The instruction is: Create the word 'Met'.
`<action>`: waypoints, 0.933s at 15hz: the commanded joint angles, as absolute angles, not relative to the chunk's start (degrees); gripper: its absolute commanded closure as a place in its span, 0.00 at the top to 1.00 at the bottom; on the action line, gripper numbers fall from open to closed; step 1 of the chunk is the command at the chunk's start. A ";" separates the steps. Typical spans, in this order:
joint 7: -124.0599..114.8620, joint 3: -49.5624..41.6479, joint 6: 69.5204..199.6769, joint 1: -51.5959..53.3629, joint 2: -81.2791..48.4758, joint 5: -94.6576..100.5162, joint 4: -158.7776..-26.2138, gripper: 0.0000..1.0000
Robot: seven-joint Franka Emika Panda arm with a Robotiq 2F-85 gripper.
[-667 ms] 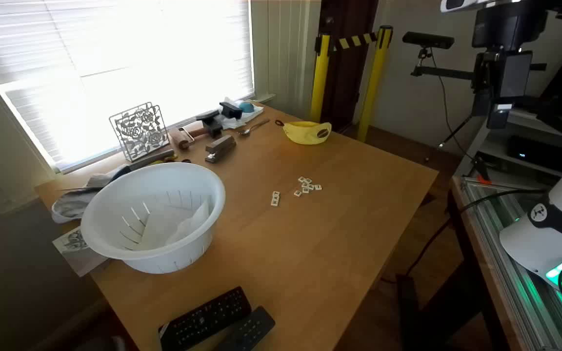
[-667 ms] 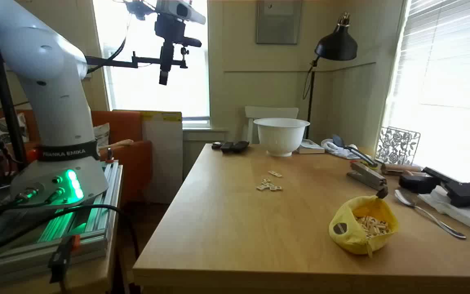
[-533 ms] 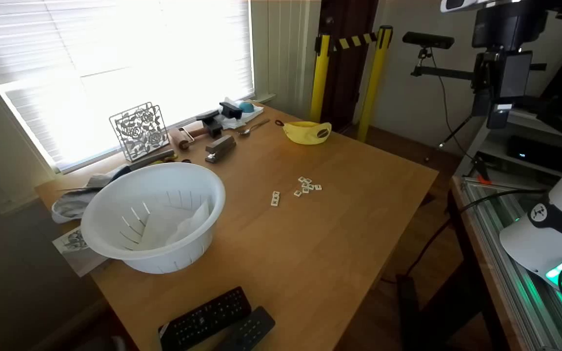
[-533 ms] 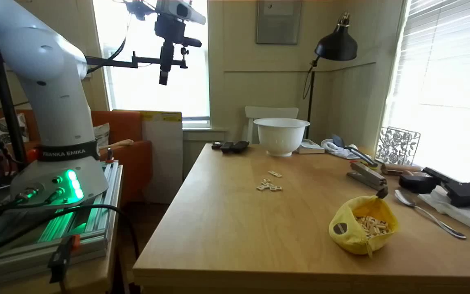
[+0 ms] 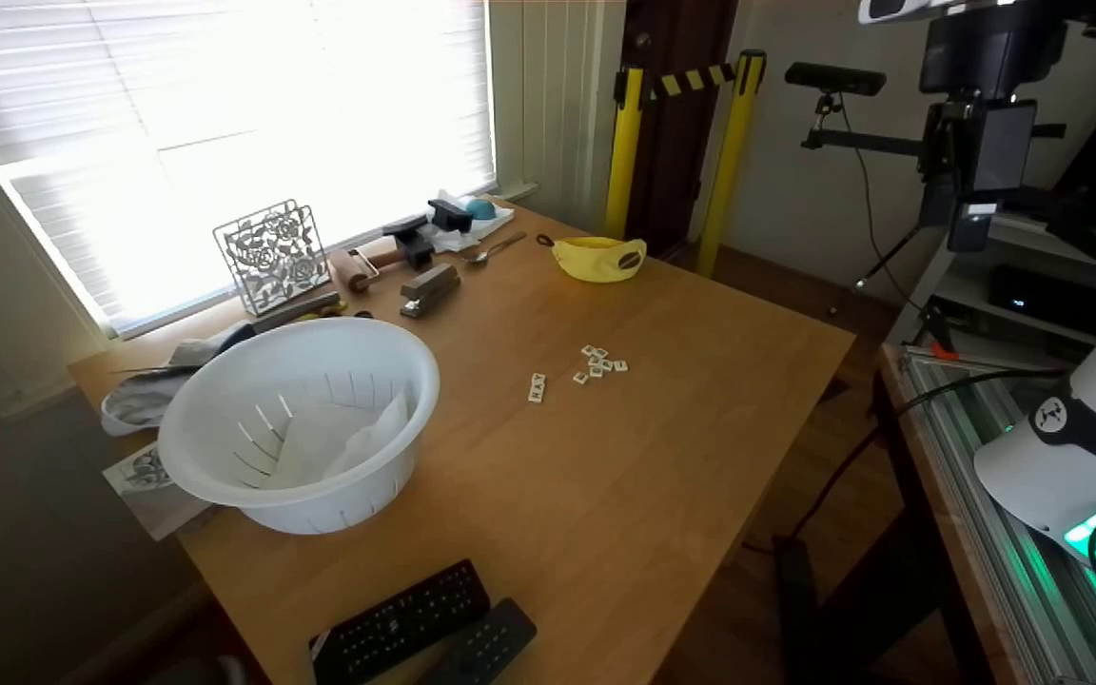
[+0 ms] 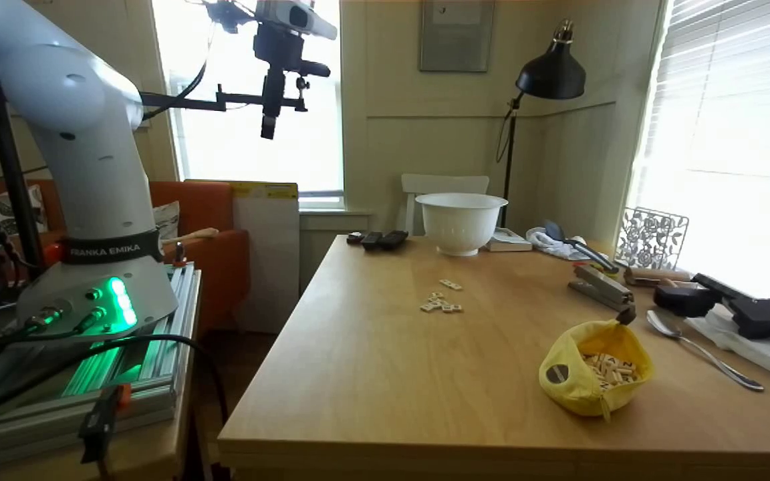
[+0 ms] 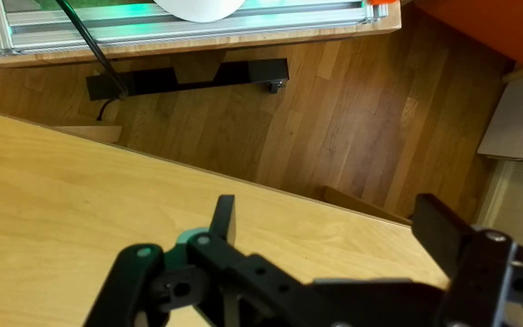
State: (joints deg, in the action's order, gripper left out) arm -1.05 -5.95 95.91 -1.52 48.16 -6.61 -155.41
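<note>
three whitish pieces [image 5: 537,388] lie end to end in a short straight row near the middle of the surface [image 5: 643,504], most likely lined up so as to read as a word; their letters are too small to be sure of, and 'met' does not look made yet. the loose pieces [image 5: 596,370] lie near that row but apart from it, jumbled on the side toward the end edge where the yellow pouch [image 6: 575,391] stands, probably as the stock to pick from. spare pieces [image 6: 611,371] show in the pouch's gaping mouth, apparently kept there so that they do not crowd the work. the hand [image 7: 329,222] hangs high by the robot-side edge, fingers pointing down, its two sides spread wide with nothing between them, which suits a start before any letter is chosen. the white bowl [image 6: 462,224] and two remotes [image 5: 401,623] sit toward the opposite end edge, and the stapler [image 5: 431,287] lies toward the window-side edge, likely pushed out so the middle can serve for spelling. pieces this small and flat should want a low, careful pinch, and a neighbour could easily be nudged.
</note>
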 commanded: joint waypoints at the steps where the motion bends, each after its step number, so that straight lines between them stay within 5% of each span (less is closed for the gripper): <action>1: -0.72 -5.22 99.43 -3.61 45.97 -6.00 -155.54 1.00; 14: 1.49 -5.15 124.30 -3.42 27.88 -6.35 -155.12 1.00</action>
